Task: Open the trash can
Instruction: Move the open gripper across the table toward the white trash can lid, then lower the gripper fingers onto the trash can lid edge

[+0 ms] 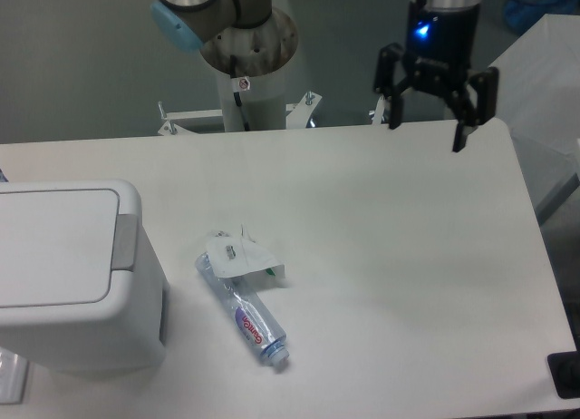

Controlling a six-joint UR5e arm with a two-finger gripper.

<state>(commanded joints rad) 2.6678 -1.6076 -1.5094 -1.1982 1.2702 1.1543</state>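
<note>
The rigid plastic bin (68,274) probably opens with a press on its grey button strip (125,243); the pincer (426,124) hangs spread, empty, well apart.

White bin (68,274) with grey button strip (125,242); clear bottle (243,310) bearing a red-and-blue label, seemingly; white table (381,238); black gripper (428,129), blue light; pale-blue arm cap (168,24).

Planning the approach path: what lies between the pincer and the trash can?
Only bare table between the pincer and the trash can; the bottle lies below that line.
</note>
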